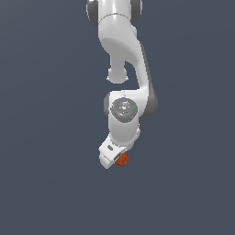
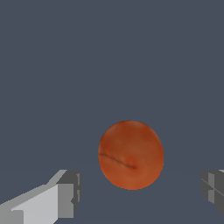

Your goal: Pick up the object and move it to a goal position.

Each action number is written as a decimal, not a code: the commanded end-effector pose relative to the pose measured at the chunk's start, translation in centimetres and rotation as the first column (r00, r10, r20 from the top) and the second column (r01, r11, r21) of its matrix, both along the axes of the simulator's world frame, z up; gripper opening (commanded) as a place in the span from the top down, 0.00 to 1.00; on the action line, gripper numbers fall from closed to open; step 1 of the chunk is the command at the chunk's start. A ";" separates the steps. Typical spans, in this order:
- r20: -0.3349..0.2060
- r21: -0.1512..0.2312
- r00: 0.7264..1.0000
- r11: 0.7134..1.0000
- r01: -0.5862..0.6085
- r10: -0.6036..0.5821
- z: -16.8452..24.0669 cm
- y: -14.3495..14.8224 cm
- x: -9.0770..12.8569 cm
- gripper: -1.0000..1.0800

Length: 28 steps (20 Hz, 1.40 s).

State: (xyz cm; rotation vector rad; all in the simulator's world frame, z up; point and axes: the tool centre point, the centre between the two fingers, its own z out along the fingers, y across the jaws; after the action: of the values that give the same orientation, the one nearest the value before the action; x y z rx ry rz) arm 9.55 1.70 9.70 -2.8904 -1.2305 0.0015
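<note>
Ball (image 2: 131,155) between spread gripper (image 2: 140,192) fingers, clear in wrist view only

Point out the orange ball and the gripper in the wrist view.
orange ball (image 2: 131,154): wrist view, middle of its face.
gripper (image 2: 142,197): wrist view, gap midway between its two grey fingertips, jaws apart.

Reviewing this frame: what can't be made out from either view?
- Exterior view: the ball is partly hidden by the gripper; its fingers cannot be seen.
- Wrist view: fingers cut off by the edges; whether the ball rests on the floor is unclear.
- No goal marker shows in either view.
</note>
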 end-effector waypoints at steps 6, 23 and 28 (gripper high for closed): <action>0.000 0.000 1.000 1.000 -0.002 0.002 -1.6 0.0 0.0 0.04; 0.001 0.000 1.000 1.000 -0.005 0.005 -5.0 0.0 0.1 1.00; 0.001 0.000 1.000 1.000 -0.005 0.005 -5.0 0.0 0.1 1.00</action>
State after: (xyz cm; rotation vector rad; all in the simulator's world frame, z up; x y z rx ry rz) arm 9.57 1.72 4.62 -2.8870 -1.2375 0.0022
